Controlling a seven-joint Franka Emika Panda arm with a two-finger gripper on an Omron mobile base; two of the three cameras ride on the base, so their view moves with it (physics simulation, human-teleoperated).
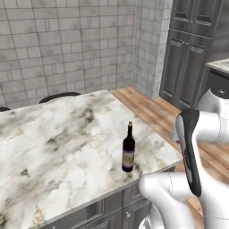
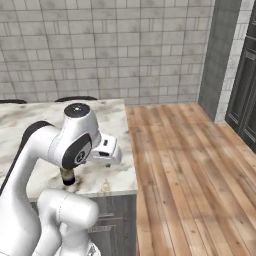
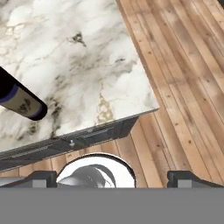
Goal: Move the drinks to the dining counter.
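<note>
A tall dark wine bottle [image 1: 128,154] with a pale label stands upright on the dining counter [image 1: 58,138], a long white-grey veined marble slab, near its front right corner. In the right base view my arm hides most of the bottle; only its base [image 2: 68,177] shows on the marble [image 2: 112,120]. The hand view looks down over the counter's corner [image 3: 87,57], with the bottle [image 3: 22,98] at the left edge. My gripper [image 3: 116,178] is open, its fingertips [image 3: 43,178] set wide apart with nothing between them, off to the bottle's right.
Wooden floor [image 2: 190,165] lies to the right of the counter. Tall dark cabinets [image 1: 188,49] stand at the far right beside another pale worktop [image 1: 221,65]. Dark stool tops [image 1: 59,95] show behind the counter against the tiled wall. Grey drawers [image 1: 112,210] sit under the slab.
</note>
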